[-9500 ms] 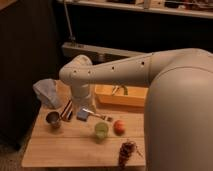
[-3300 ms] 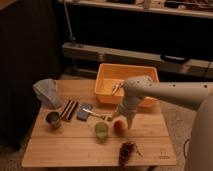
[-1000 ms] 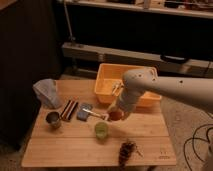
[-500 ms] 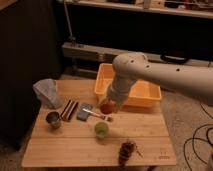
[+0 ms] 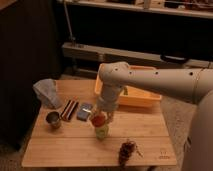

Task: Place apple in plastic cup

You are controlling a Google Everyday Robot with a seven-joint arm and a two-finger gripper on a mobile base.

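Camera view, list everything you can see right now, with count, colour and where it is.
apple: one, orange-red, held in the gripper directly above the plastic cup
plastic cup: one, light green, upright near the table's middle front
metal cup: one, dark and shiny, left side of the table
grape bunch: one, dark reddish-brown, front right of the table
yellow bin: one, yellow-orange, back right of the table
bag: one, pale grey-blue, back left corner
snack bars: striped reddish-brown, left of a small grey-blue packet
table: one, light wood
arm: one, white, reaching in from the right
gripper: one, over the plastic cup, shut on the apple
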